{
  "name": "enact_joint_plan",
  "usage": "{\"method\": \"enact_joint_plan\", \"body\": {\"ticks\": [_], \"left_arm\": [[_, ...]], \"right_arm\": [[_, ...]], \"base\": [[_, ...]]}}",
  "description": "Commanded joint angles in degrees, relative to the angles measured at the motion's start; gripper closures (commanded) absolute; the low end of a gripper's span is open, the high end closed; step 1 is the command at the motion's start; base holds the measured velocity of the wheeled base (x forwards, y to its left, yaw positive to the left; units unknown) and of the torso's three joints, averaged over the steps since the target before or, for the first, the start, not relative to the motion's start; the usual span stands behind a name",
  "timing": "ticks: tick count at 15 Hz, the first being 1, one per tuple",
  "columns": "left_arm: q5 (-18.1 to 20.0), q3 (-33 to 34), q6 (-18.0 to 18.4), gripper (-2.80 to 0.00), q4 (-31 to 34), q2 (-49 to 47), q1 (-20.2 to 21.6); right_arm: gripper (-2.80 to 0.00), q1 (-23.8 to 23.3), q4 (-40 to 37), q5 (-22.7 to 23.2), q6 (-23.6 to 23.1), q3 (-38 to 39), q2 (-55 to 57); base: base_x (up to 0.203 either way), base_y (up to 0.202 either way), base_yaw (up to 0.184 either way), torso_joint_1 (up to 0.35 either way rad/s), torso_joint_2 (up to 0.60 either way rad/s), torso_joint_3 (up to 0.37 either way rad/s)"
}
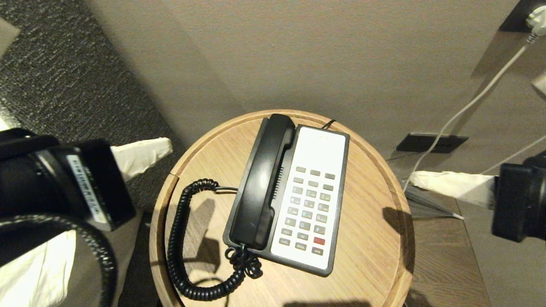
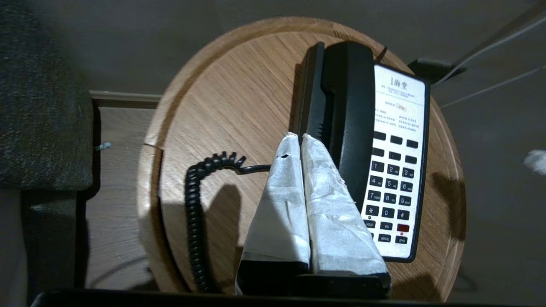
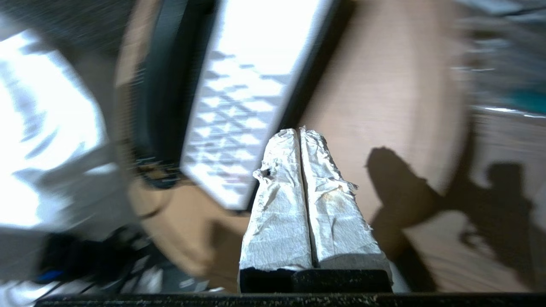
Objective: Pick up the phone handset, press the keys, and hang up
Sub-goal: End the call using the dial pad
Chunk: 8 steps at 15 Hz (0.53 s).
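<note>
Likely a hotel guest room. Corded desk phone with a printed white faceplate of service text sits on a small round wooden table against a plain beige wall. Dark textured upholstery on one side, white bedding low beside it, wall outlet plate with white cables.

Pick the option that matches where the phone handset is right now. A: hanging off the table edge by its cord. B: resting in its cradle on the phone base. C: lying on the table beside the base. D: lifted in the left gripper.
B: the phone handset lies along the left side of the phone base, next to the keys, with the left gripper off to the side, holding nothing.
</note>
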<state>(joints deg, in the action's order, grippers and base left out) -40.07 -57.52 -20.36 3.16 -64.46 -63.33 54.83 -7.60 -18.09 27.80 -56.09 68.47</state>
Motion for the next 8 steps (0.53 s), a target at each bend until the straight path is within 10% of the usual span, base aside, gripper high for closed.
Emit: {"method": "enact_joint_plan", "body": {"ticks": [1, 8], "left_arm": [[-0.2, 1.1, -0.2, 0.00, 0.0, 4.7, 0.6], [-0.2, 4.0, -0.2, 0.00, 0.0, 8.8, 0.9]], "right_arm": [[0.00, 6.7, 0.1, 0.1, 3.5, -4.6, 8.7], [0.00, 12.5, -1.1, -0.4, 8.0, -5.5, 15.3]], "base": [[0.000, 0.000, 0.000, 0.000, 0.00, 0.000], [0.000, 0.000, 0.000, 0.000, 0.00, 0.000]]}}
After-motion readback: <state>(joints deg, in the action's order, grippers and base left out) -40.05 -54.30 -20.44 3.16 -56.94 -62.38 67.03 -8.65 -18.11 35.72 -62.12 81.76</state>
